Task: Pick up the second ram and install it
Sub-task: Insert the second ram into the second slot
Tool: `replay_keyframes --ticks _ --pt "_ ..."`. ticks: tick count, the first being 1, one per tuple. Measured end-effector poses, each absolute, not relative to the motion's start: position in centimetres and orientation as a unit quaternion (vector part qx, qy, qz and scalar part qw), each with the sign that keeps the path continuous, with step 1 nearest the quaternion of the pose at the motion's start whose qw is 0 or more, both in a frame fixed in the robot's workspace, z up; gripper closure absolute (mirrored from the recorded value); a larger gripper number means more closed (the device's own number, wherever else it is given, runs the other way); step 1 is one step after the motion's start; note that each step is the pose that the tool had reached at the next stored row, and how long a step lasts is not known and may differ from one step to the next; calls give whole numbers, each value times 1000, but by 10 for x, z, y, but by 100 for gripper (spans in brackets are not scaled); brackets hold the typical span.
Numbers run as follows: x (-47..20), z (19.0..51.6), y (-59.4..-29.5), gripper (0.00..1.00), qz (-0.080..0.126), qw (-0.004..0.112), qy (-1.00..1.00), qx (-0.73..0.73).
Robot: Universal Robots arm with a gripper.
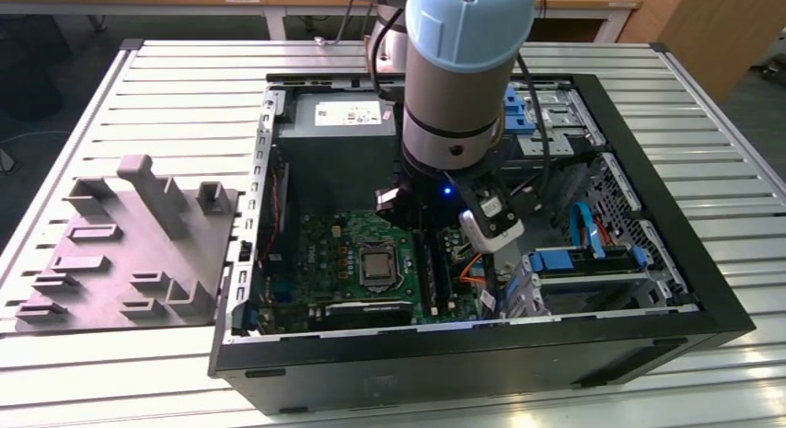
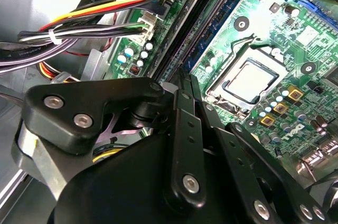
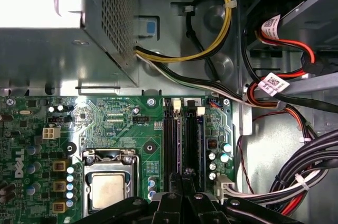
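The gripper (image 3: 182,176), clenched shut with no module visible in its grasp, stood over the motherboard's (image 3: 121,123) memory sockets (image 3: 171,134), apparently aligned for downward seating pressure.

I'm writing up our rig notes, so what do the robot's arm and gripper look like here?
The arm is a silver-grey cylinder with a pale blue joint cap, a black band and a small blue light near the wrist. The gripper is matte black: flat linkage bars over rounded housings, joined by silver screws.
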State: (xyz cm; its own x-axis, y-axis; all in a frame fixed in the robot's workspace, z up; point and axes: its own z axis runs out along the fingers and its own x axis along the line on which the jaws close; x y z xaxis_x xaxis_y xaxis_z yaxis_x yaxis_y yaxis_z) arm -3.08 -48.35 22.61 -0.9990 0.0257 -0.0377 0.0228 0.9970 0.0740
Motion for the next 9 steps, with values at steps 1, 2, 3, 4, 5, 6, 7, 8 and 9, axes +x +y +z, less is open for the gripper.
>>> replay_keyframes --ticks 1,2,3,4,5,6,7,8,9 --pt "-31 226 -483 89 37 19 999 12" --pt "-31 226 -484 89 37 19 999 12" --pt "-31 226 -484 89 37 19 999 12" --pt "-31 226 -484 89 37 19 999 12" --pt "-31 225 -484 89 37 19 999 12" --pt "-32 225 -484 89 37 19 999 12" --pt "-32 225 -483 89 37 19 999 12" --pt "-32 225 -483 89 37 19 999 12" --pt "-32 225 -483 89 37 19 999 12"
